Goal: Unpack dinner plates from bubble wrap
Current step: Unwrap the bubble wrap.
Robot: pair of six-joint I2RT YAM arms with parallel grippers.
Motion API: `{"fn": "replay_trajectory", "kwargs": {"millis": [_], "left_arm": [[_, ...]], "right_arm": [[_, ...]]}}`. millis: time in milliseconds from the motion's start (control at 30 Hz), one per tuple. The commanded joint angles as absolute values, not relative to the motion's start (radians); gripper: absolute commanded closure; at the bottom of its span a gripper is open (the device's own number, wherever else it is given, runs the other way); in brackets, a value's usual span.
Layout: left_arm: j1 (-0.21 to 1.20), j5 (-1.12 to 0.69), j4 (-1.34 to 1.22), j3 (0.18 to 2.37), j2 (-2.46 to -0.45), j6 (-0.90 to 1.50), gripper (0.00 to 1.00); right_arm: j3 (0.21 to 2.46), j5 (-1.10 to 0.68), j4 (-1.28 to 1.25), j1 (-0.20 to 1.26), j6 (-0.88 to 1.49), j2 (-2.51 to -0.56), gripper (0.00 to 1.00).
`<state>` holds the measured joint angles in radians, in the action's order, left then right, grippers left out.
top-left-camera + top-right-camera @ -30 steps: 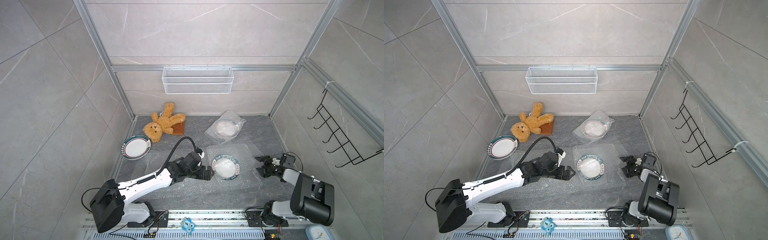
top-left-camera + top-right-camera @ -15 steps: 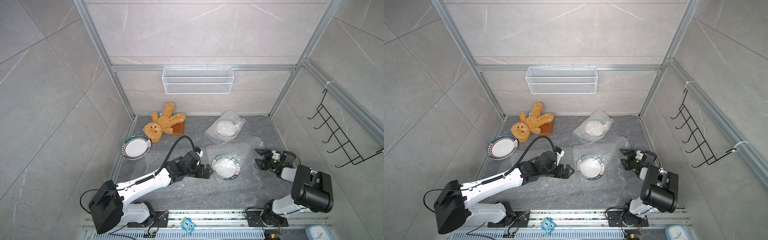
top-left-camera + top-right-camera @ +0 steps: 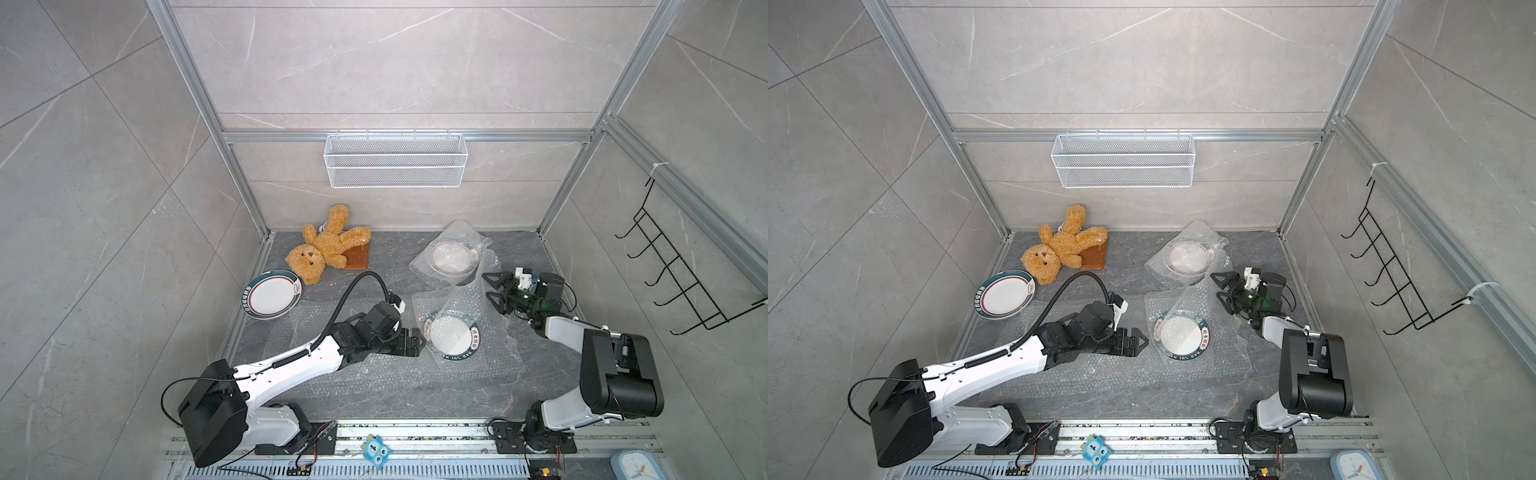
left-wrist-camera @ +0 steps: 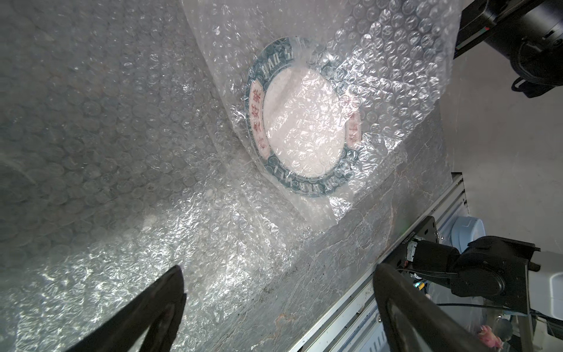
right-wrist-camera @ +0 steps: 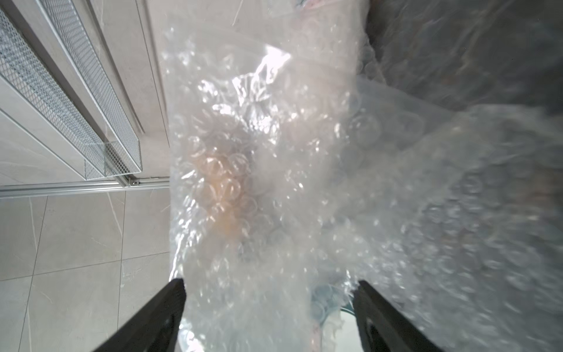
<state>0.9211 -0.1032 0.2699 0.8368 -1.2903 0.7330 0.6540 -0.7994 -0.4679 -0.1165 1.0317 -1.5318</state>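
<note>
Roughly a third done, judging by the three plates in view. Bare plate (image 3: 272, 300) lies face up at far left of the table (image 3: 390, 257), beside the teddy bear (image 3: 322, 253). Far plate (image 3: 453, 258) is fully wrapped. Middle plate (image 3: 453, 336) lies flat, face up, inside its bubble wrap pouch (image 3: 461, 301). Plate is round, so no long axis; pouch runs near to far, far end raised. Which end is the mouth: cannot tell. Left gripper (image 3: 420, 341) sits just left of middle plate, fingers (image 4: 164, 292) spread wide, empty. Right gripper (image 3: 486, 285) is at the raised end, fingers apart, wrap between them, not pinched.
</note>
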Motion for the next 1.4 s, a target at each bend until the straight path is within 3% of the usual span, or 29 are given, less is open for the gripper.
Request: {"fn": "replay_trajectory", "kwargs": {"millis": [0,133,300,633,900,1133,1367], "left_arm": [[0.894,-0.055,0.308,0.851,-1.251,0.771,0.02],[0.785,-0.104,0.290,0.777,-1.198,0.848,0.03],[0.632,-0.198,0.257,0.671,-1.104,0.906,0.03],[0.448,-0.223,0.390,0.671,-0.933,0.861,0.01],[0.399,0.089,0.667,0.737,-0.794,0.913,0.00],[0.373,0.146,0.728,0.707,-0.715,0.959,0.00],[0.370,0.225,0.849,0.751,-0.774,0.953,0.00]], "right_arm": [[0.701,-0.775,-0.446,-0.045,1.000,-1.553,0.25],[0.740,-0.731,-0.392,0.046,0.960,-1.529,0.46],[0.792,-0.685,-0.351,0.175,0.937,-1.515,0.55],[1.023,-0.547,-0.287,0.611,0.902,-1.734,0.48],[1.177,-0.452,-0.145,0.900,0.826,-1.863,0.41],[1.162,-0.422,-0.050,0.928,0.781,-1.778,0.31],[1.188,-0.358,0.143,0.910,0.699,-1.625,0.26]]}}
